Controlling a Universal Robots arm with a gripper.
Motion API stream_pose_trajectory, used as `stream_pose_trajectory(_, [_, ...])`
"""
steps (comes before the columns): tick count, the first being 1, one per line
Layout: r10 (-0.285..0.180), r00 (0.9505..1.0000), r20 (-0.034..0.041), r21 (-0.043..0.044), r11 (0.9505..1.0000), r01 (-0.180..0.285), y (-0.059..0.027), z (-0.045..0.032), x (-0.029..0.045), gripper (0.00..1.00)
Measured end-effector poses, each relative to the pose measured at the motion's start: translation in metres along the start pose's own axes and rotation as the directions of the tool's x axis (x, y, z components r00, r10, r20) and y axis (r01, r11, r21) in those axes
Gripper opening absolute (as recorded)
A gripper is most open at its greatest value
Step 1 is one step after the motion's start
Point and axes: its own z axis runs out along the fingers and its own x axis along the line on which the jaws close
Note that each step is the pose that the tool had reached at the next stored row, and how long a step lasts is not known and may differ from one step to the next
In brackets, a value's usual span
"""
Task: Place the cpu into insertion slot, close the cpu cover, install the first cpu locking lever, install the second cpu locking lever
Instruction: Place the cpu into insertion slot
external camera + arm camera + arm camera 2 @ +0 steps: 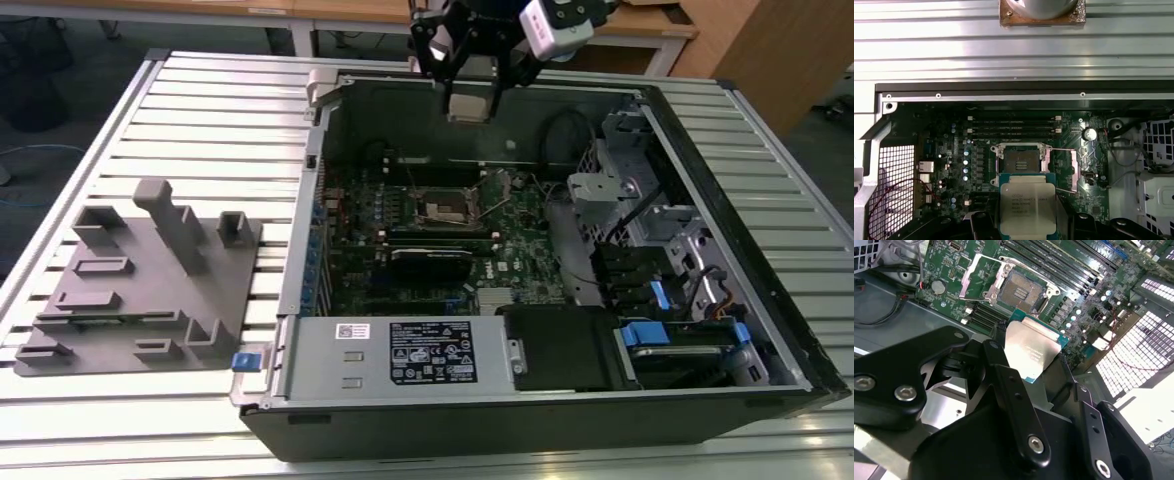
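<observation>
One arm, one gripper point(467, 100), and it's got the chip point(467, 108) pinched by two opposite edges, fingers point(1004, 375) snug vs. its sides, silver top facing the first wrist view point(1027, 207). In the exterior view the chip hangs high over the far wall of the open PC case point(561, 410), well clear of the green board point(400, 275) below, so it's not in the socket point(443, 205). The socket is bare w/ its dark centre showing in both wrist views point(1023, 287) point(1020, 161). The cover point(968, 274) is swung up off it, standing tilted at one side. The case lies on a ribbed metal table point(200, 120), w/ the silver labelled power box point(427, 352) at its near end. A grey plastic fixture point(134, 290) sits on the table toward the exterior view's left.
</observation>
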Motion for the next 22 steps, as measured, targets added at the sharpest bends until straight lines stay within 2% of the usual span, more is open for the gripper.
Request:
stream_pose_trajectory(16, [0.0,1.0,0.0011,-0.0002,1.0,0.0,-0.0003,0.0039,0.0,0.54])
stream_pose_trajectory(22, [0.0,1.0,0.0011,0.0001,1.0,0.0,-0.0008,0.0087,-0.0001,0.54])
